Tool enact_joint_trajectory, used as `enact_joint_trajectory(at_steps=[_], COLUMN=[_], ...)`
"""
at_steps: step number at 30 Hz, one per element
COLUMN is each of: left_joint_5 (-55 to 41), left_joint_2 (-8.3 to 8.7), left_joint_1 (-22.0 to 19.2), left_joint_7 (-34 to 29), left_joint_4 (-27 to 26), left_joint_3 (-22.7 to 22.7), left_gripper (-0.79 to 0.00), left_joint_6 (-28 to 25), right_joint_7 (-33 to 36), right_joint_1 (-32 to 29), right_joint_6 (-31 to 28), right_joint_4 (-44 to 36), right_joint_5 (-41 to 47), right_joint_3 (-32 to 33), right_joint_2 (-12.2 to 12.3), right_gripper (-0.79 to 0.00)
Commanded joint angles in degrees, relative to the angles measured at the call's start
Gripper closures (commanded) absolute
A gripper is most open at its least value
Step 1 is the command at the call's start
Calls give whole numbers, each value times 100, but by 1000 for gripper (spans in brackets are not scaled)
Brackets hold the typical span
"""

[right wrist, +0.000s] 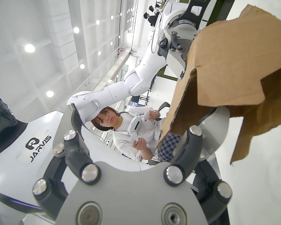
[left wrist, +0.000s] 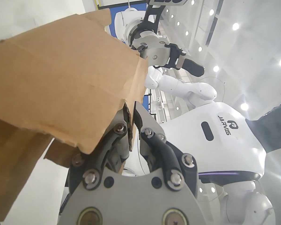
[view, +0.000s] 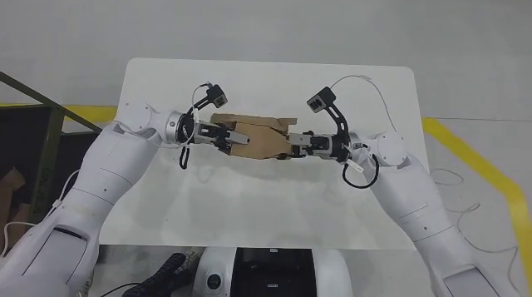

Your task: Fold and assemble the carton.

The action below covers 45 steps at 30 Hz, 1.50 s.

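A brown cardboard carton [view: 259, 135], partly folded with loose flaps, is held above the middle of the white table [view: 266, 214] between both arms. At the carton's left end, my left gripper [view: 241, 138] is shut on it. In the left wrist view the left gripper [left wrist: 132, 120] pinches a flap edge of the carton [left wrist: 61, 83] between its close-set fingers. My right gripper [view: 288, 147] is at the carton's right end. In the right wrist view the right gripper [right wrist: 142, 120] stands wide open. One of its fingers [right wrist: 72, 118] is bare, and the carton [right wrist: 236, 66] covers the other.
A dark frame with cardboard scraps [view: 25, 164] stands on the floor left of the table. Yellow floor tape [view: 465, 143] runs past the table's right side. The table surface lies bare in front of and behind the carton.
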Motion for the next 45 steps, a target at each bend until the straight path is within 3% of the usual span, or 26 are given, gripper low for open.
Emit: enact_joint_trajectory(at_steps=[1, 33, 45], left_joint_5=[70, 278, 259], left_joint_2=[2, -60, -104], left_joint_1=[7, -17, -30], left_joint_7=[34, 56, 73], left_joint_4=[11, 61, 38], left_joint_3=[-8, -16, 11], left_gripper=[0, 0, 0], left_joint_6=[-33, -55, -72], right_joint_7=[-5, 63, -153], right_joint_1=[-23, -95, 324], right_joint_6=[2, -21, 4], right_joint_4=[-34, -358, -328], right_joint_5=[-19, -110, -90], right_joint_3=[23, 262, -264], right_joint_2=[7, 87, -80], right_gripper=[-785, -785, -785])
